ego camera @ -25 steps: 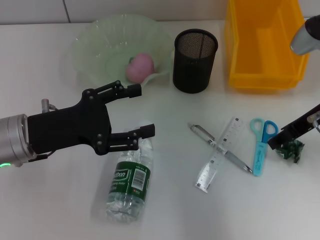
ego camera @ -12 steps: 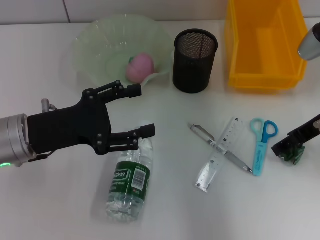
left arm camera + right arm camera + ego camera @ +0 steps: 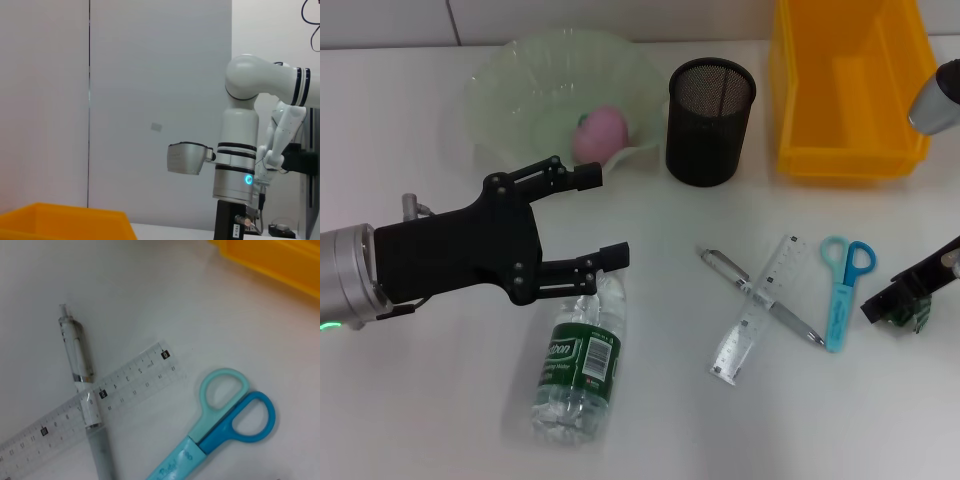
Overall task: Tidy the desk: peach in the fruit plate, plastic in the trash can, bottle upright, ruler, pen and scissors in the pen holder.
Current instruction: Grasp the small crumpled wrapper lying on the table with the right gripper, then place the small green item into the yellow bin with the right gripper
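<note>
The clear bottle [image 3: 578, 365] with a green label lies on its side near the front of the white desk. My left gripper [image 3: 600, 215] is open just above the bottle's cap end, with nothing between its black fingers. The pink peach [image 3: 601, 134] rests in the pale green fruit plate [image 3: 500, 90]. A pen [image 3: 725, 267] and a clear ruler [image 3: 782, 265] lie crossed beside blue scissors [image 3: 842, 290]. My right gripper [image 3: 900, 305] hovers right of the scissors. The right wrist view shows the pen [image 3: 75, 340], ruler [image 3: 135, 375] and scissors [image 3: 225, 410]. Plastic is in view.
A black mesh pen holder [image 3: 710, 108] stands behind the pen, right of the fruit plate. A yellow bin [image 3: 850, 150] sits at the back right, and its edge [image 3: 280, 260] shows in the right wrist view. The left wrist view shows a wall, the bin's rim [image 3: 65, 220] and my right arm.
My right gripper has come down slightly, still right of the scissors. The left gripper has not moved and stays open. The desk items have not moved.
</note>
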Robot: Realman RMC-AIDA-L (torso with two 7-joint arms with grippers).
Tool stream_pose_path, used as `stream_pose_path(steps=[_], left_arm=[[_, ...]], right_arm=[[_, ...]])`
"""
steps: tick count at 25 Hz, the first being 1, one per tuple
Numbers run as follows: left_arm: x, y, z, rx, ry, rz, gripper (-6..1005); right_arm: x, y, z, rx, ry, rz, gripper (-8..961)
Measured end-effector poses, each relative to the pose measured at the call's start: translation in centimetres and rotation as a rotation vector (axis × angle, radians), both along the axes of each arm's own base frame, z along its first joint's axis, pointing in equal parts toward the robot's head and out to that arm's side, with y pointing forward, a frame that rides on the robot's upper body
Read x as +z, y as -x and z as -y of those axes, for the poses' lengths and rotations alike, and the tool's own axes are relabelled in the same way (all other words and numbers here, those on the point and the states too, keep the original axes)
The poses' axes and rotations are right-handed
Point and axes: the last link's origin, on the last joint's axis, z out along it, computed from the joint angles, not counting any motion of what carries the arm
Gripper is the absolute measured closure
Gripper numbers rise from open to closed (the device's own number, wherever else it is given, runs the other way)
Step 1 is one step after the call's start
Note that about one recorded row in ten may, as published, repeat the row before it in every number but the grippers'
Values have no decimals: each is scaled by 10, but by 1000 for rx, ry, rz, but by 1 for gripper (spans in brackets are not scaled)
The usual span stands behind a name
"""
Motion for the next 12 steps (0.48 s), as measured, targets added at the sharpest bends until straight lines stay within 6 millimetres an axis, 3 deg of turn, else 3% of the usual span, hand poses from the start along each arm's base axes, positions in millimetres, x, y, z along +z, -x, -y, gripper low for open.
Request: stream_pose_path(steps=[7,12], left_arm=[[1,0,0,0,-3,3,139],[1,0,0,-1,-3,3,139]], right_arm=[[0,-2,2,-14,11,0,255],[1,-3,3,-16,8,0,392]])
